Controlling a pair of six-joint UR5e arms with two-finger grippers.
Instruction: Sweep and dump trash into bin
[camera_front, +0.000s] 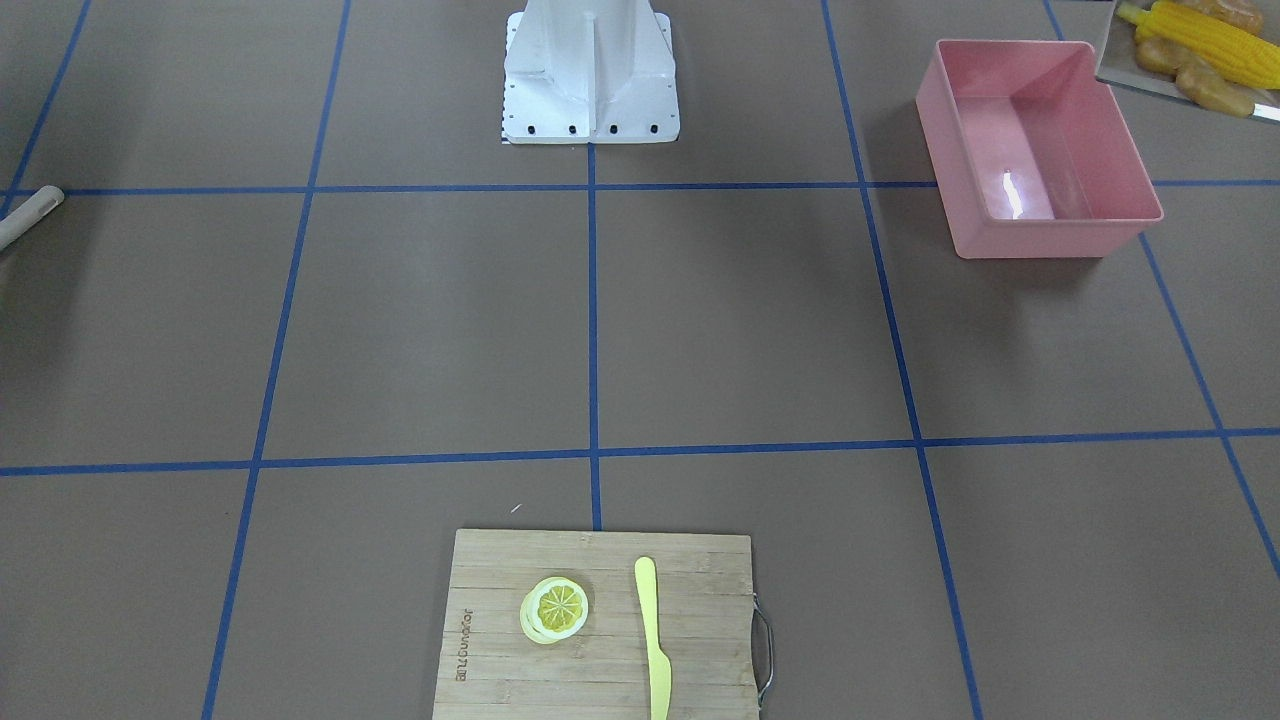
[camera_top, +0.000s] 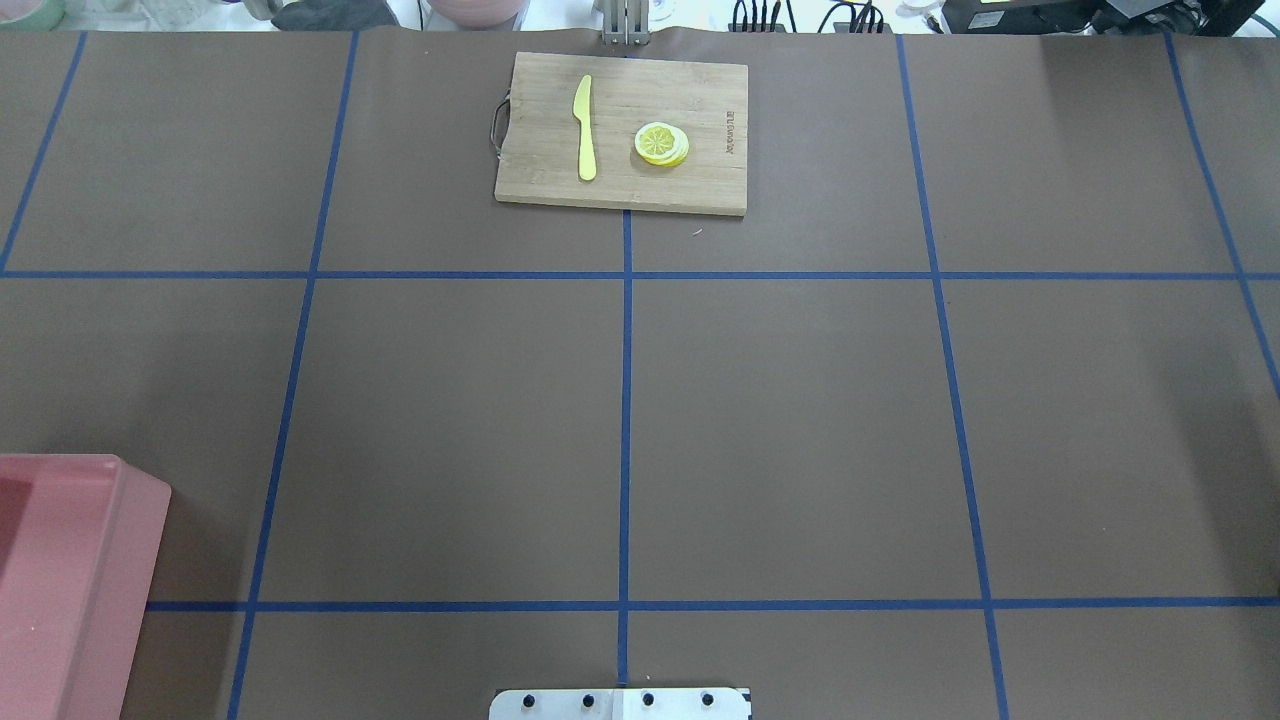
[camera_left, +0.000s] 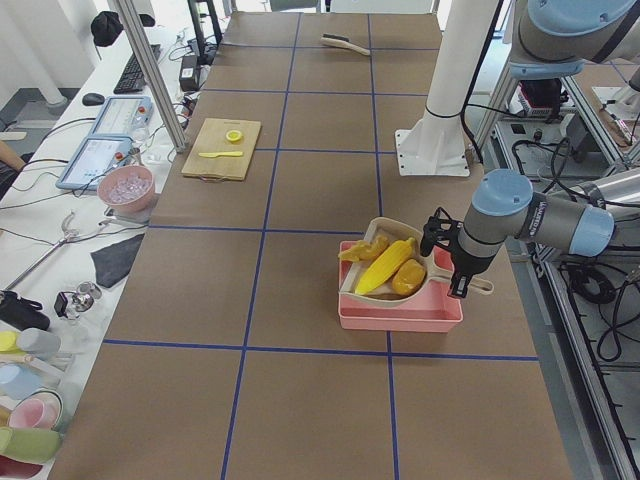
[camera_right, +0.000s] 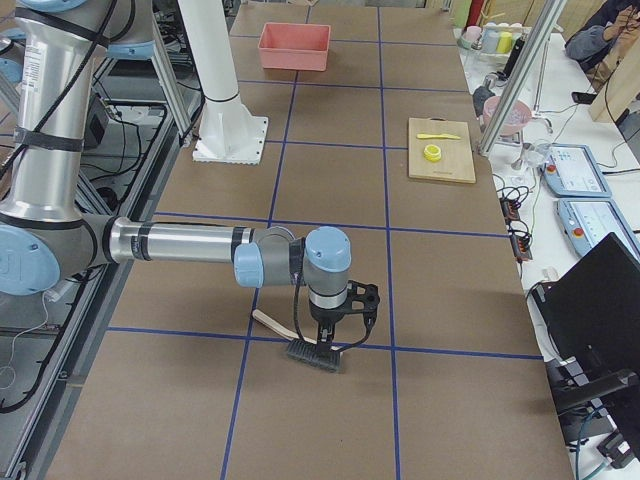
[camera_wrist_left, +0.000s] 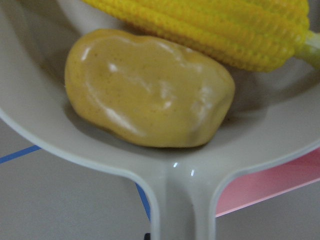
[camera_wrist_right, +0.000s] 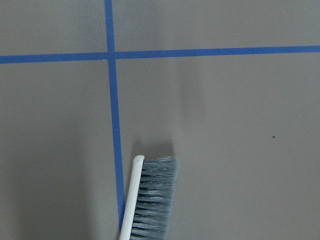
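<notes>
Over the bin (camera_left: 400, 318), corn (camera_left: 385, 265) half hid the ginger (camera_left: 352, 253) in the dustpan (camera_left: 385, 225) at the level left gripper (camera_left: 457, 272); it was partly closed on the handle, but the downward-pointing right gripper's closure couldn't be told.

Brown blue-gridded table (camera_top: 800, 420) with pink bin (camera_front: 1050, 236), wooden cutting board (camera_top: 700, 185), white robot base (camera_front: 590, 100)
</notes>
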